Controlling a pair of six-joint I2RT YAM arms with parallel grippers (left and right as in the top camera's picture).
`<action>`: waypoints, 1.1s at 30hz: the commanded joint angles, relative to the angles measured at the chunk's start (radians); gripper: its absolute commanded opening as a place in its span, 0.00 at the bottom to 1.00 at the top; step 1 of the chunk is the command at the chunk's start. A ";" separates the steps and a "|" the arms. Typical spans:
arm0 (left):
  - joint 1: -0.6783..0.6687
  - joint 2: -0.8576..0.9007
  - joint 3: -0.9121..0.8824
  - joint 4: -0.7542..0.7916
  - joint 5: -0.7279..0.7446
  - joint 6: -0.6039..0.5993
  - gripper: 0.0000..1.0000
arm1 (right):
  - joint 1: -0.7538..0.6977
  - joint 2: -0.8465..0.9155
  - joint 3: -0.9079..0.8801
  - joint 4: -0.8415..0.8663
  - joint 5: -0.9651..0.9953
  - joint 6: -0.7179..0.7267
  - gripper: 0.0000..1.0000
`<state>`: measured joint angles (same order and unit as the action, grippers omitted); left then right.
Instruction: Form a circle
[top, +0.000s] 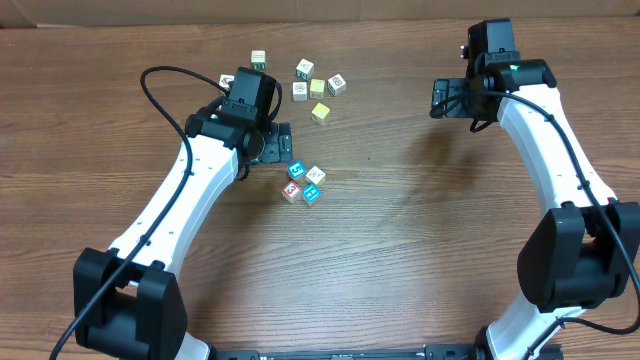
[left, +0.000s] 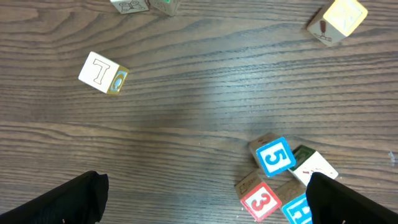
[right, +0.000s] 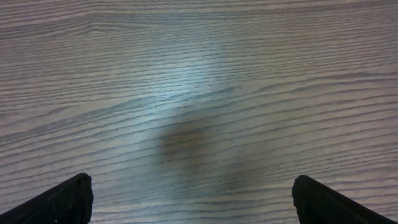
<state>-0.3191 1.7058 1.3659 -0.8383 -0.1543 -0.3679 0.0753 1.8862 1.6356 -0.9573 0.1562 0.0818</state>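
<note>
From above, the ring of four small printed cubes (top: 303, 182) sits on the brown wood-grain bench (top: 400, 250), packed tight: a bright blue cube (top: 296, 171) and a cream-white cube (top: 316, 175) on its far side, a red-pink cube (top: 291, 190) and a second blue cube (top: 312, 194) on its near side. The left gripper (top: 275, 145), black on a white arm, hangs just beyond the ring's left corner. Its jaws are spread and grasp nothing. Further beyond the ring lie several loose cream and yellow cubes (top: 299, 90), well apart from it. The right gripper (top: 445, 98) is far off to the ring's right, over bare wood.

The left wrist camera shows the ring low on its right side. The blue cube there carries a white 5 (left: 275, 157), the red-pink one a 3 (left: 261, 202), and the cream-white one (left: 314, 168) lies just beside the 5. The second blue cube (left: 297, 211) is partly cut off by the frame's lower edge. One of the gripper's dark fingers (left: 348, 205) overlaps the ring's right edge in this view, and I cannot tell whether it touches the cubes. The other finger is far to the ring's left, with only bare wood between the two. A cream cube printed with a T (left: 102, 73) lies well up and left of the ring, and a pale yellow cube (left: 339, 18) lies well above it.

The right wrist camera shows only bare wood grain, with no sign of the ring. Two dark fingers (right: 62, 199) sit in the bottom corners, spread wide and grasping nothing.
</note>
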 joint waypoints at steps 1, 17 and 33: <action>-0.002 -0.006 0.005 0.001 -0.010 -0.006 0.99 | 0.001 -0.014 0.008 0.006 0.000 0.003 1.00; 0.002 0.001 0.005 0.001 -0.006 -0.006 1.00 | 0.001 -0.014 0.008 0.006 0.000 0.003 1.00; 0.012 -0.227 0.004 0.001 -0.130 0.016 1.00 | 0.001 -0.014 0.008 0.006 0.000 0.003 1.00</action>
<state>-0.3180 1.5856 1.3655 -0.8391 -0.2035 -0.3637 0.0753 1.8862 1.6356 -0.9569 0.1570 0.0818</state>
